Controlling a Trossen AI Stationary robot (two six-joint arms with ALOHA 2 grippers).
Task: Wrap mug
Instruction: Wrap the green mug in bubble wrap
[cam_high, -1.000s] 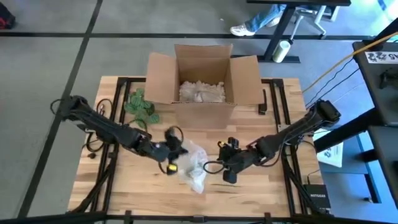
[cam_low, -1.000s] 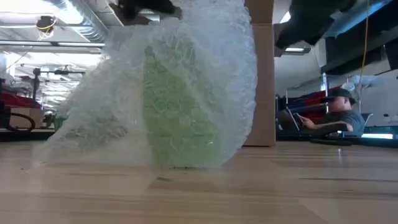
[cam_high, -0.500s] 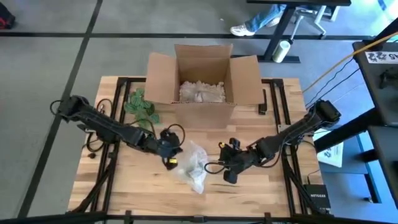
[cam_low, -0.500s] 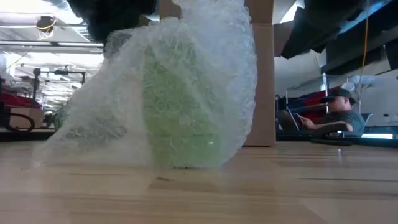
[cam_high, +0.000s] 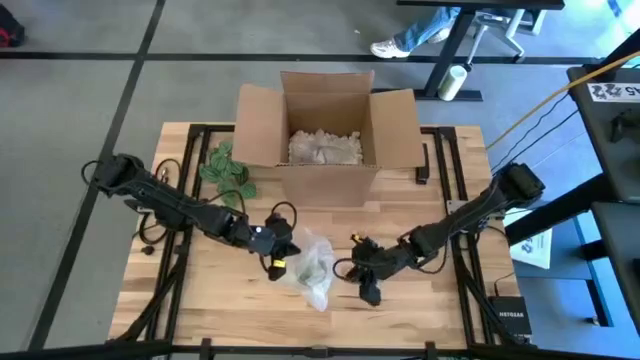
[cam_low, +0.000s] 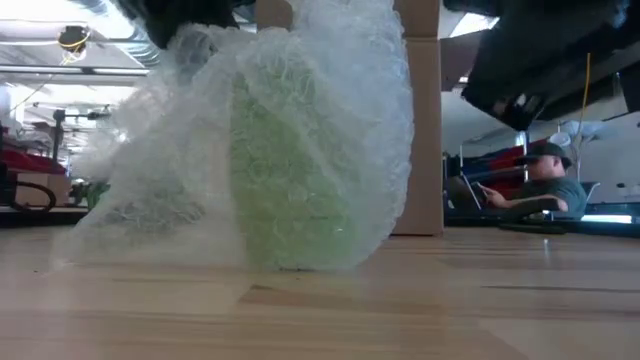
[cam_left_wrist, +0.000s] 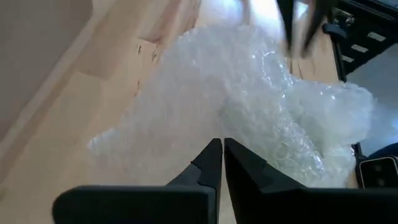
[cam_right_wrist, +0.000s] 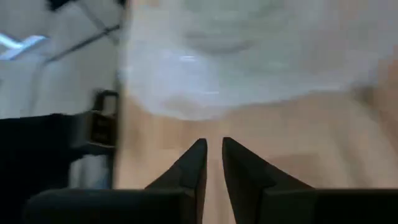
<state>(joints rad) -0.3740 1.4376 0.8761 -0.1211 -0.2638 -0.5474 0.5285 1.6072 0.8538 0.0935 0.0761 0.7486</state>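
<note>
A green mug (cam_low: 290, 170) stands on the wooden table inside a loose bundle of clear bubble wrap (cam_high: 310, 265). The wrap's lower edges spread onto the tabletop (cam_low: 110, 235). My left gripper (cam_high: 280, 247) is shut at the bundle's left side, and its dark body shows above the wrap's top (cam_low: 190, 10). My right gripper (cam_high: 366, 285) hovers slightly open just right of the bundle, nearer the front edge, with nothing between its fingers (cam_right_wrist: 189, 165). My left gripper comes slanting down from the table's left, its shut fingertips (cam_left_wrist: 214, 155) at the bubble wrap's loose left flap (cam_left_wrist: 199, 118). I cannot tell whether they touch it. The bundle rests on the table.
An open cardboard box (cam_high: 325, 130) with pale packing inside stands at the far middle. A green leafy sprig (cam_high: 225, 170) lies at the far left. Bare wood stretches along the near edge (cam_high: 200, 300). A person (cam_low: 540, 185) sits beyond the table.
My right gripper has moved toward the table's near edge and a little left, dropping lower beside the bundle. My left gripper has shifted slightly toward the bundle. The wrap's upper left part now bulges higher and the bundle looks more gathered.
</note>
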